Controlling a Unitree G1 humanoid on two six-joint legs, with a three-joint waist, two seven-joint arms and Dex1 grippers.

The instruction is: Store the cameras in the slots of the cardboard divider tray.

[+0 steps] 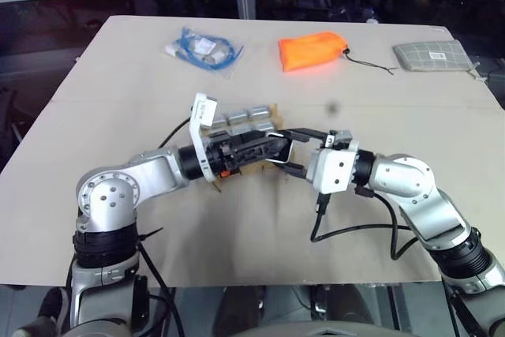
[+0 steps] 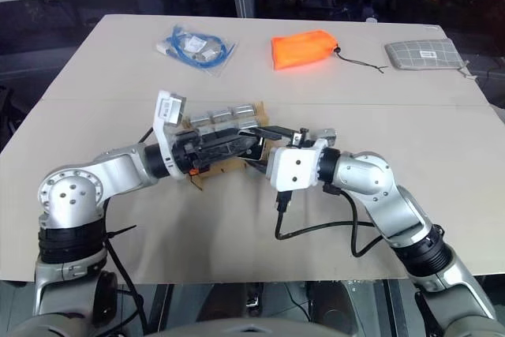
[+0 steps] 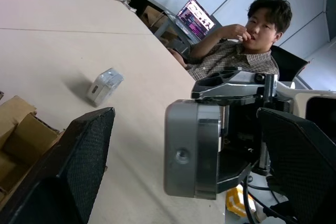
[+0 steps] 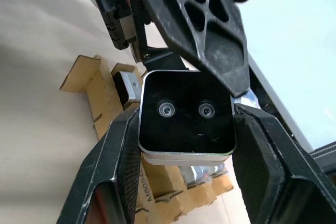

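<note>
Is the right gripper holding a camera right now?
Yes: in the right wrist view the right gripper has its two fingers clamped on either side of a camera, black face showing.

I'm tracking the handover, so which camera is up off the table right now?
The camera clamped in the right end effector, black face showing. The others sit in the tray, and one lies loose on the table.

Printed on the cardboard divider tray [image 4: 157, 190]: "M8052", partly hidden.
</note>
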